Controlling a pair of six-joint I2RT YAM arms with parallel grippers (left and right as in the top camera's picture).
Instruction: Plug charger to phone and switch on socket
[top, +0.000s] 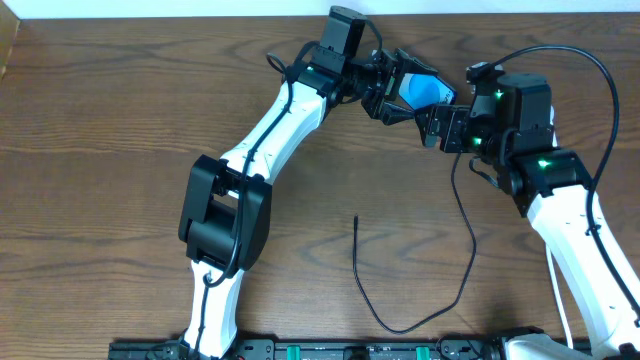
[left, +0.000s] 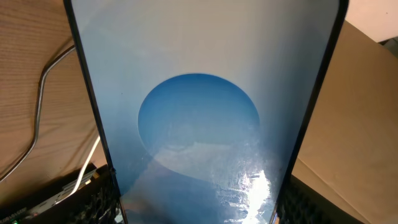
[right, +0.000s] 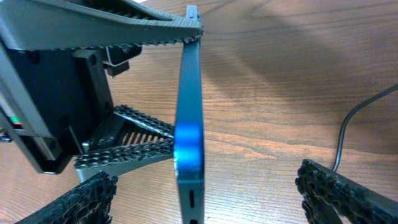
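Blue-lit phone (top: 420, 92) clamped in left gripper (top: 400, 90); right gripper (top: 432, 118) gapes empty astride it. Next, likely: pass phone to right gripper.

The phone (left: 199, 124) has a blue circle on pale white-blue. The table (top: 100, 150) is brown with wood lines. The charger (top: 355, 250) is black.
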